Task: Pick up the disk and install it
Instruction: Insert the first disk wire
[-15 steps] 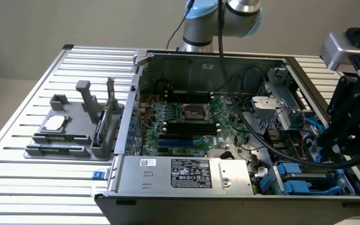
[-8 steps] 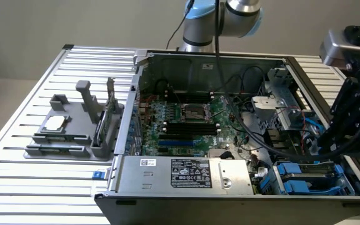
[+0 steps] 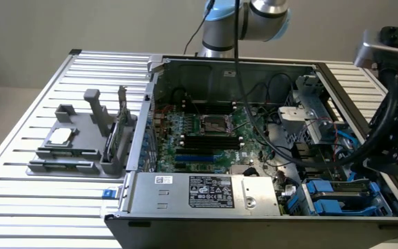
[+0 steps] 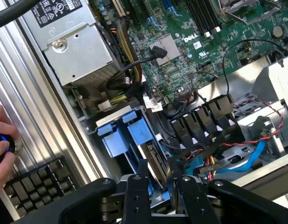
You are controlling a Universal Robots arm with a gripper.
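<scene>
Nearest the lens: your gripper [image 4: 161,186], black, fingers [image 4: 136,196] standing partly apart. Nothing is clamped between them, so read it as empty.

Disk [image 4: 151,163]: it stands on edge in the drive bay with its thin side up, and blue carrier rails [image 4: 116,140] are just beside it. In the exterior view the bay [image 3: 333,194] sits in the near corner of the open case [image 3: 143,119], on the exterior view's right, next to the power-supply box [image 3: 206,192].

Relation to note: the disk lies straight ahead of the gripper, just beyond the fingertips and apart from them. Its long axis seems to run away from you and roughly in line with the gap between the fingers. That puts the fingers to either flat side of it rather than across its ends. The red, black and blue cables [image 4: 237,149] are near the bay on the far side, so watch them.

Writing: "DELL" is printed in white on the green motherboard [image 4: 181,60]. The power-supply box carries a black label with white print and symbols that are too small to read, and a small white sticker [image 3: 164,179] that is also unreadable. No label shows on the disk from this angle.

Off the case: a person's hand [image 4: 1,149] rests by a keyboard [image 4: 36,184].
</scene>
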